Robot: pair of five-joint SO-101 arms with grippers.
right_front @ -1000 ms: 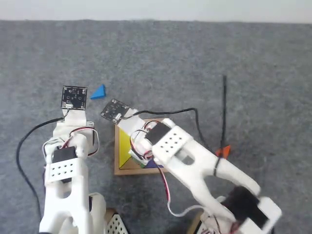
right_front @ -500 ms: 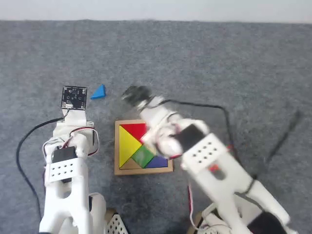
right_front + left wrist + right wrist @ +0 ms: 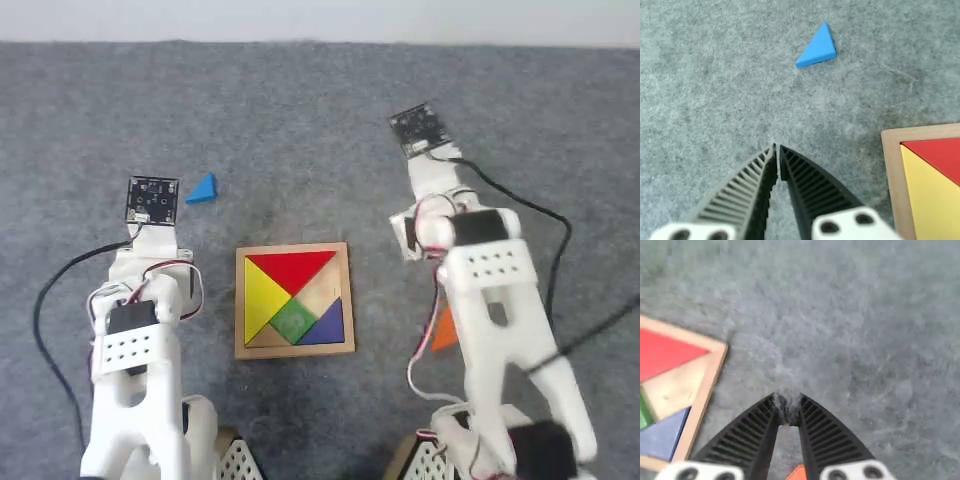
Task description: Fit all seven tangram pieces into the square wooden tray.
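Grey fuzzy mat [image 3: 560, 110] as work surface; pale wall strip [image 3: 320, 20] along far edge; soft even light.

Left arm [image 3: 133, 345]: base at the 7 o'clock edge of the high view, links lying straight toward 12 o'clock. The left wrist camera board [image 3: 152, 200] sits at the far end. Left gripper [image 3: 776, 147]: fingers closed tip to tip, nothing between them.

Right arm [image 3: 492, 300]: base at the 5 o'clock edge, links lying toward 11 o'clock. The right wrist camera board [image 3: 418, 128] sits at the far end. Right gripper [image 3: 788, 400]: fingers closed, tips together, nothing held.
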